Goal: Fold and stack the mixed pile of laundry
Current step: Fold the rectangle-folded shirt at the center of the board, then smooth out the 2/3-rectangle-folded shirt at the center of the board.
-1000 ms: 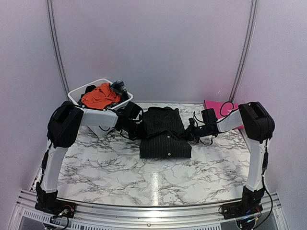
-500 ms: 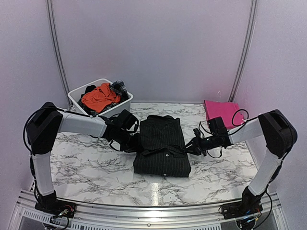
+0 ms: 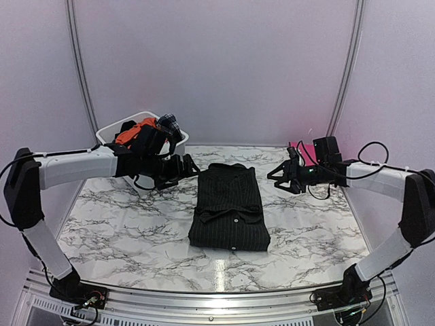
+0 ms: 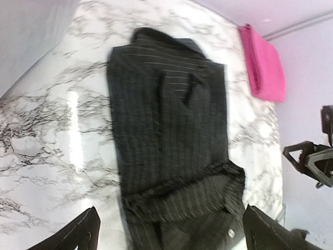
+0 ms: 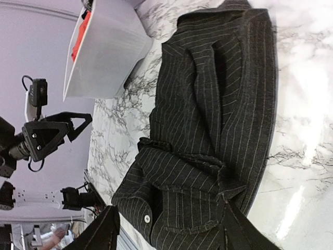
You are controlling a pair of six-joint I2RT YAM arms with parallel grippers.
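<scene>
Top external view puts the black pinstriped shirt [image 3: 228, 207] flat in the middle of the table [image 3: 122, 224], folded into a narrow rectangle. Its long axis runs from the far edge toward the near edge, roughly square to both. The end with a small white button points at the near edge, where a folded band of cloth lies across the shirt's width. The opposite end points at the back wall.

The left gripper [image 3: 187, 166] hovers just left of the shirt's far end, clear of the cloth, its jaws spread wide with nothing between them. The right gripper [image 3: 275, 175] hangs off the shirt's far right side, also apart from it, jaws parted and holding nothing.

A white tub [image 3: 109, 129] sits at the far-left corner, partly behind the left arm. An orange garment [image 3: 132, 132] and a small dark plaid piece [image 3: 170, 124] are heaped in it. The magenta-pink cloth [image 4: 265, 65] lies folded at the far-right corner, well apart from the shirt.

The table top is white marble pattern with grey veins, glossy enough to show a bright streak of light. A ridged metal rail [image 3: 204, 302] runs along the near edge. Plain pale walls close in the back and sides, with two thin curved poles [image 3: 78, 68] rising against them.
</scene>
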